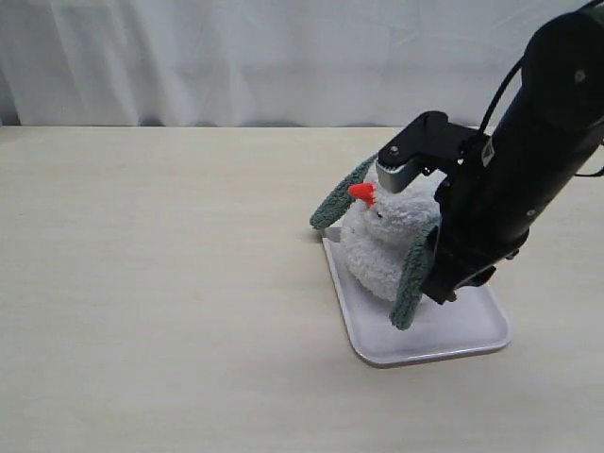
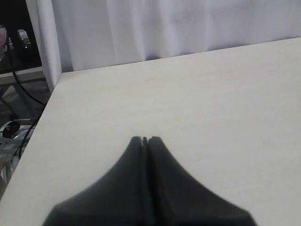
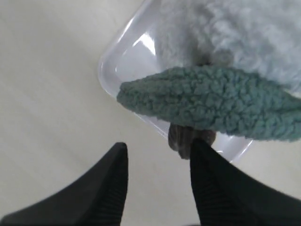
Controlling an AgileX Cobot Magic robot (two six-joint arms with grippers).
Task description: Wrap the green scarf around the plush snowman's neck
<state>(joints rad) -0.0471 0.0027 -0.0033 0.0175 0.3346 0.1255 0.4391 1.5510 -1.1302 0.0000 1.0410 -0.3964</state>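
Exterior view: a plush snowman (image 1: 382, 245) sits on a white tray (image 1: 444, 340) on a pale table (image 1: 160, 283). The green scarf (image 1: 412, 274) has one end poking out left past the tray and the other hanging down the toy's right side. The black right arm (image 1: 528, 160) leans over it.

Left wrist view: the left gripper (image 2: 145, 141) is pressed together above bare table.

Right wrist view: the right gripper (image 3: 157, 155) is spread and holds nothing. A scarf end lies just beyond its tips.
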